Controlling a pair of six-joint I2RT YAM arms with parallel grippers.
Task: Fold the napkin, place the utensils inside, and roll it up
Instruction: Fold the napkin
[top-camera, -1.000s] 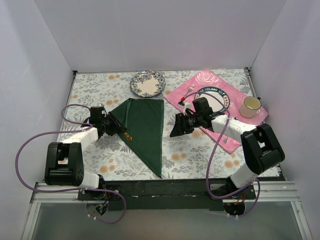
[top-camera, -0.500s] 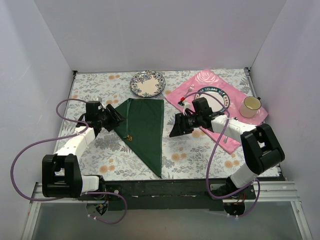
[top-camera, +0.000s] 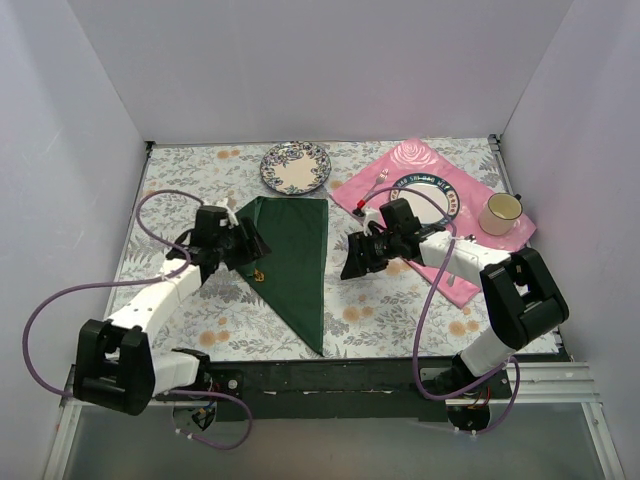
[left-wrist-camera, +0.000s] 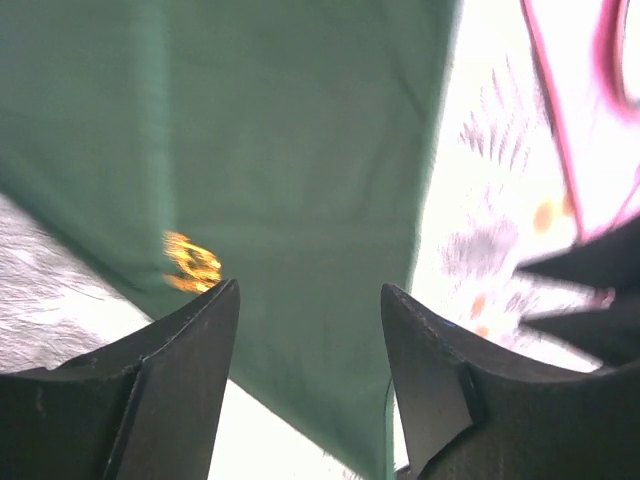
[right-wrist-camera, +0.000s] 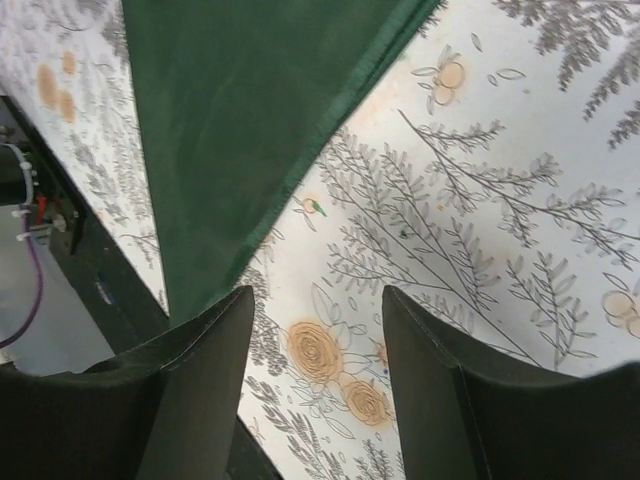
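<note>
The dark green napkin (top-camera: 295, 250) lies flat on the floral table as a folded triangle with its tip toward me; a small gold emblem (left-wrist-camera: 190, 262) marks its left edge. Over that left part hangs my left gripper (top-camera: 248, 246), and the wrist view shows it (left-wrist-camera: 310, 300) open, with only cloth (left-wrist-camera: 300, 150) below the jaws. My right gripper (top-camera: 353, 262) hovers just right of the napkin, open (right-wrist-camera: 315, 300) above bare tablecloth, the napkin's edge (right-wrist-camera: 230, 120) at its upper left. The utensils lie on the pink placemat.
A floral plate (top-camera: 296, 167) sits at the back. The pink rose placemat (top-camera: 420, 155) at the right carries a rimmed plate (top-camera: 443, 200) and a cream cup (top-camera: 501, 213), with the right arm stretched across it. White walls enclose three sides.
My left gripper has opened and moved right, from the napkin's left corner to above the cloth. The right arm has barely shifted.
</note>
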